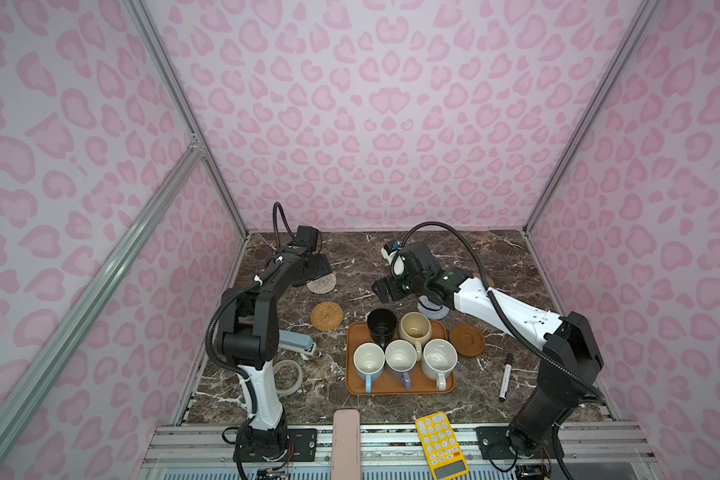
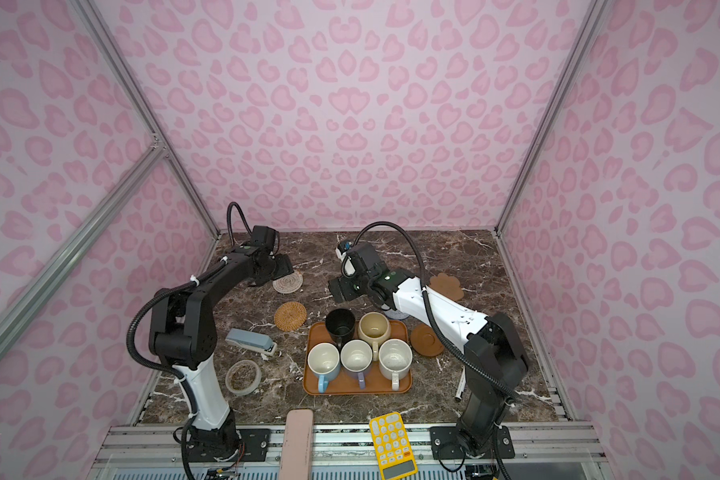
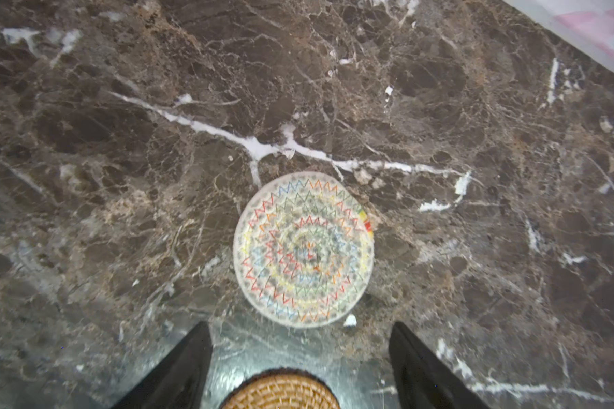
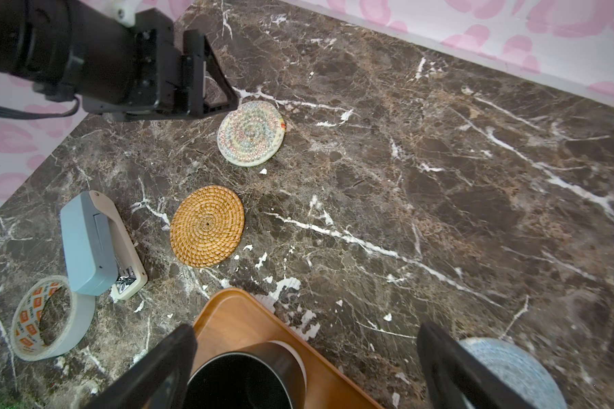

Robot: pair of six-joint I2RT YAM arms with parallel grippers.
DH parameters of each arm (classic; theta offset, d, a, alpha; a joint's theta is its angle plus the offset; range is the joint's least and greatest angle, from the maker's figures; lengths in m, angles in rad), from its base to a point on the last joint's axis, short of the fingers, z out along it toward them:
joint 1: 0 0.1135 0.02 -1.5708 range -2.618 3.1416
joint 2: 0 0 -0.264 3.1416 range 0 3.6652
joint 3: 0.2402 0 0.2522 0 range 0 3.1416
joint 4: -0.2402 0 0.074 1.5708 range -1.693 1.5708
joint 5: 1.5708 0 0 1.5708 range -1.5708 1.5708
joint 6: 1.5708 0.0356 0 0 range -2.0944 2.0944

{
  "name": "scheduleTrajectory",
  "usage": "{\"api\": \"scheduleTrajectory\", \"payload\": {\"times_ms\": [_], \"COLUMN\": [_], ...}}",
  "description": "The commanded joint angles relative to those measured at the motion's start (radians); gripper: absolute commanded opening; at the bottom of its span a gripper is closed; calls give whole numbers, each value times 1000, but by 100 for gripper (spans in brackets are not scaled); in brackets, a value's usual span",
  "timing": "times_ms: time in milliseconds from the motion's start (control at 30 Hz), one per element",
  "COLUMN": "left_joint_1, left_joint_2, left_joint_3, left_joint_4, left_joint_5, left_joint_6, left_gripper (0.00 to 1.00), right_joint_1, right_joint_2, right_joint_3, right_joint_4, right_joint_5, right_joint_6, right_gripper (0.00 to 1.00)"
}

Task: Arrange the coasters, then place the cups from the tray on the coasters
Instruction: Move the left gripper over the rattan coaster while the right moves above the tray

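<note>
Pink walls point(image 1: 391, 104) with darker pink spots stand all around, with shiny metal bars point(image 1: 193, 141) in the corners. The tabletop point(image 1: 495, 257) is dark brown with white lines.

The table point(image 3: 121, 106) looks like polished brown marble with white veins, smooth and faintly glossy. The white coaster point(image 3: 303, 249) is coiled woven cord, rough, stitched with coloured thread. The rattan coaster point(image 4: 207, 226) is tightly wound cane, ribbed and matt. The blue coaster point(image 4: 511, 368) looks like soft crocheted yarn. The tray point(image 4: 238, 318) has a smooth, wood-toned satin surface, and the stapler point(image 4: 86, 244) looks like matt plastic.
</note>
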Motion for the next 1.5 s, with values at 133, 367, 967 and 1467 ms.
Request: {"api": "scheduleTrajectory", "payload": {"times_ms": [133,367,967,1467], "left_joint_1": [2,3,-19,-36], "left_joint_2": [149,237,173,183], "left_joint_3": [129,186,40,91], "left_joint_4": [-95,-134,-85,-89], "left_joint_5": [-55,-77,4,19], "left_joint_6": [3,-6,-40,-69], "left_gripper": [76,74,65,65], "right_joint_1": [2,2,0,-5], "right_joint_2": [55,96,74,55], "right_joint_3": [43,87,77,29], "right_joint_4": [-58,-92,-90,-90], "right_joint_5": [-13,-39,-19,-11], "right_joint_6": [2,8,1,1], "right_gripper": [96,94,93,93]}}
